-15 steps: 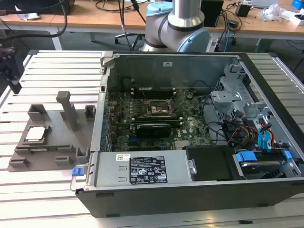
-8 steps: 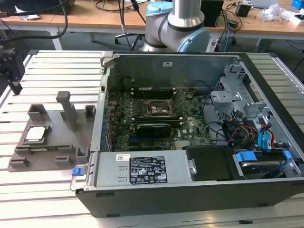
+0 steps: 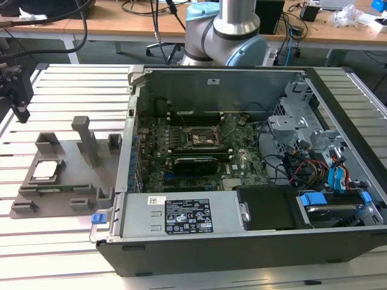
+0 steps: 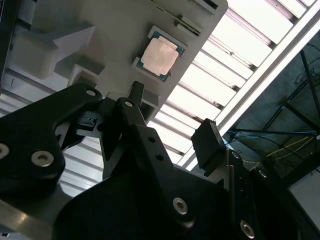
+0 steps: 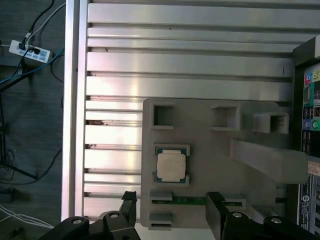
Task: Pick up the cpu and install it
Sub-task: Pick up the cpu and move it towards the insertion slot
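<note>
The gripper (image 5: 171, 197) sat closest to the lens in both wrist views. Its two black fingers (image 5: 129, 206) were spread wide apart and gripped nothing as they hung above the near edge of the grey plastic tray (image 5: 210, 150). The cpu (image 5: 171, 166) lay flat in its square pocket on that tray, silvery top up, just beyond the fingertips. The tray rested on the slatted metal table (image 5: 175, 65). In the exterior view it stood just to the left of the open computer case (image 3: 242, 254). Inside the case, the black socket frame (image 3: 199, 136) sat on the green motherboard, well apart from the cpu.
</note>
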Motion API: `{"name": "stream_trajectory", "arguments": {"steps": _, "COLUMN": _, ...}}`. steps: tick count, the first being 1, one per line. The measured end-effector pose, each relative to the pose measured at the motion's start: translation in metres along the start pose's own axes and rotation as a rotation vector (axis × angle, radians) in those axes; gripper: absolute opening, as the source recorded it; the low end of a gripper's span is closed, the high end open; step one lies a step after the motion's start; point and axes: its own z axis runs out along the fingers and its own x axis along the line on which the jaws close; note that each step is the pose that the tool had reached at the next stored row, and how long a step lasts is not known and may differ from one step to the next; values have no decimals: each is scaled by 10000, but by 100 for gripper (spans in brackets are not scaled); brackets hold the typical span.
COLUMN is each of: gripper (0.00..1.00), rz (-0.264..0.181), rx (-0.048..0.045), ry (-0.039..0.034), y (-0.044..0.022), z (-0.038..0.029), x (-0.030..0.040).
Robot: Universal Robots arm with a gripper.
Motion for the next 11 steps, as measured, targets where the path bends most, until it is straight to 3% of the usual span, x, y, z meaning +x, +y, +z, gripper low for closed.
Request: {"name": "stream_trajectory", "arguments": {"steps": 11, "gripper": 66, "rz": 0, "rx": -1, "ry": 0, "y": 1, "z": 76, "x": -1}}
